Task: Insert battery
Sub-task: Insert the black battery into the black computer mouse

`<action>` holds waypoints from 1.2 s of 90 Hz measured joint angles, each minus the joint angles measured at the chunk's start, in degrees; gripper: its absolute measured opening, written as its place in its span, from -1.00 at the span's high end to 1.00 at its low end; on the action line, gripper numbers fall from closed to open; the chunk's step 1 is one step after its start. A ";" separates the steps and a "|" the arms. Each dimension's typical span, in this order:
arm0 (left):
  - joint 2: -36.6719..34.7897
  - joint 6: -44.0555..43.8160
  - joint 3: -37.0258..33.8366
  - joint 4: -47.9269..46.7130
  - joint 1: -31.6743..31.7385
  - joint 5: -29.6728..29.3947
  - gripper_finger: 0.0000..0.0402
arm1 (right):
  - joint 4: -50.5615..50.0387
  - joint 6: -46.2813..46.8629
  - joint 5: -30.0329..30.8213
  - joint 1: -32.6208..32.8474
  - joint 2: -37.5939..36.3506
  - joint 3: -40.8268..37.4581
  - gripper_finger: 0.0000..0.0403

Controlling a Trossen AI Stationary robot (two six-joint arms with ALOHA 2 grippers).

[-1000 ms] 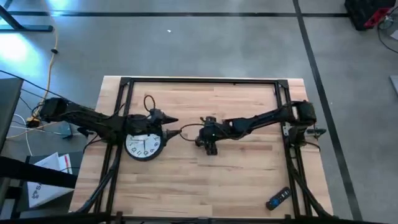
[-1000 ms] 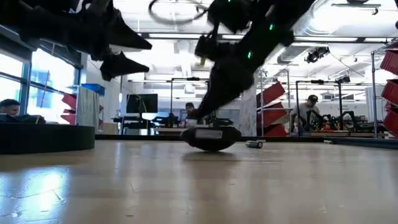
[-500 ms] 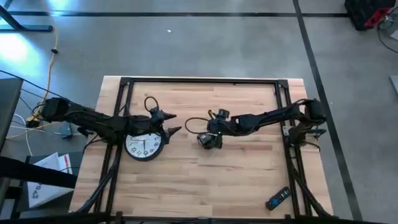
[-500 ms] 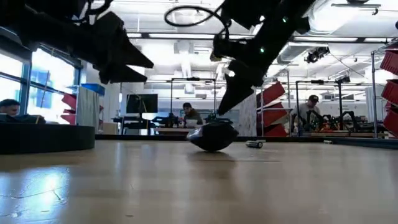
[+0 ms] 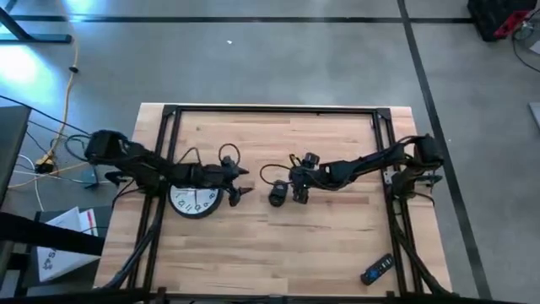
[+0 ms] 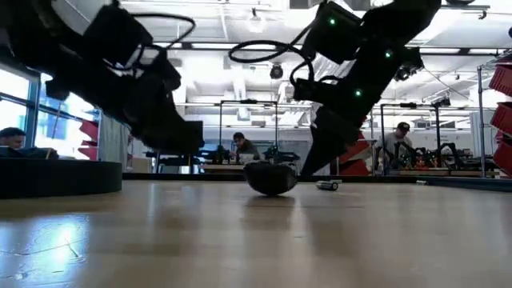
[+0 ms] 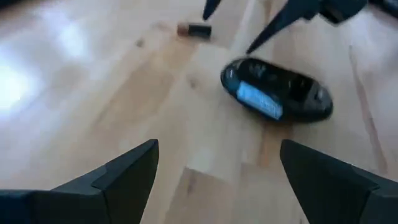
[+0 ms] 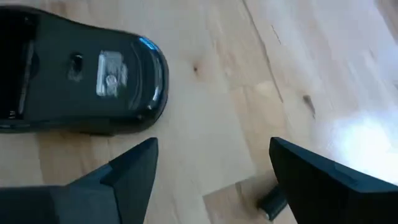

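Note:
A black computer mouse (image 5: 278, 196) lies belly up on the wooden table near its middle. Its underside label and open compartment show in the left wrist view (image 7: 277, 96) and the right wrist view (image 8: 81, 78). A small battery (image 7: 194, 29) lies loose on the wood just beyond the mouse, also in the low view (image 6: 326, 185). My left gripper (image 5: 240, 185) stands open a little to the left of the mouse, pointing at it. My right gripper (image 5: 299, 181) hangs open just right of the mouse, close above the table, touching nothing.
A round wall clock (image 5: 196, 198) lies face up under my left arm. A remote control (image 5: 377, 268) lies near the table's near right corner. Black frame rails (image 5: 274, 110) run along the far and side edges. People sit in the room beyond (image 6: 242, 144).
My right gripper has come down beside the mouse and drawn back toward the table's right edge, leaving the mouse lying on the wood slightly turned. My left gripper has dropped lower and moved right, toward the mouse.

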 joint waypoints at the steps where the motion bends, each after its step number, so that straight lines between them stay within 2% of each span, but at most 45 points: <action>1: 0.48 -0.05 0.18 0.17 0.00 0.10 -0.58 | -0.01 -0.01 -0.07 -0.11 -0.17 0.00 -0.39; 14: 5.47 -0.21 2.49 1.03 0.00 0.16 -0.58 | -0.45 -2.34 0.22 -0.63 -2.72 0.07 -0.39; 37: 11.72 0.76 5.80 0.87 0.02 2.98 -0.58 | -4.31 -5.61 0.58 -0.61 -2.32 0.04 -0.39; 62: 12.15 1.75 6.05 0.35 0.77 2.98 -0.58 | -2.76 -4.60 -1.07 -1.27 -4.84 0.05 -0.39; 77: 12.12 1.77 6.05 -0.33 1.66 2.98 -0.58 | -6.13 -4.54 0.70 -4.18 -6.92 0.07 -0.39; 102: 12.12 1.77 6.05 -0.66 1.81 2.98 -0.58 | -7.11 6.35 0.81 -8.53 -6.71 0.07 -0.39; 108: 12.12 1.77 6.03 -0.80 1.81 3.04 -0.58 | -7.19 9.64 2.45 -8.61 -6.71 0.07 -0.39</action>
